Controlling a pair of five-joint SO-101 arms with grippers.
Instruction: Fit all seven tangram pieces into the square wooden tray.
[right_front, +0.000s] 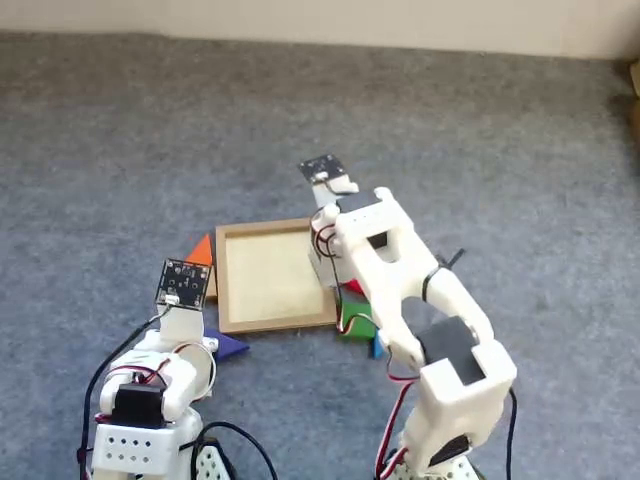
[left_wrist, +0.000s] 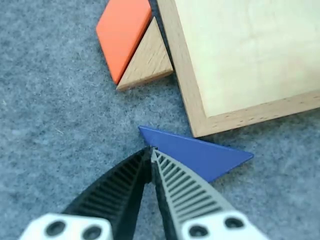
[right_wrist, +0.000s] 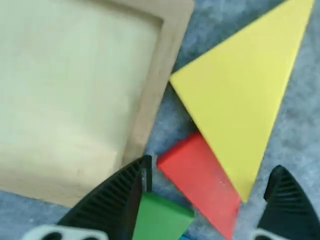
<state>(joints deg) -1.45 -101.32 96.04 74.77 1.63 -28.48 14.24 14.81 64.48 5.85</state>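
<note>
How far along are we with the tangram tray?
Nothing done: the tray holds no pieces. In hand: the right gripper, open, straddles the red piece; the left gripper, shut, tips at the blue triangle. Left: every visible piece, lying on the carpet.

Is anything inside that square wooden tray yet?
No pieces show inside the tray: bare wood. From above, the right arm covers its right edge.

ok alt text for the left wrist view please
The left gripper, shut, points its tips at a corner of a blue triangle lying on grey carpet by a corner of the wooden tray. Farther off, an orange piece and a wooden triangle touch beside the tray.
</note>
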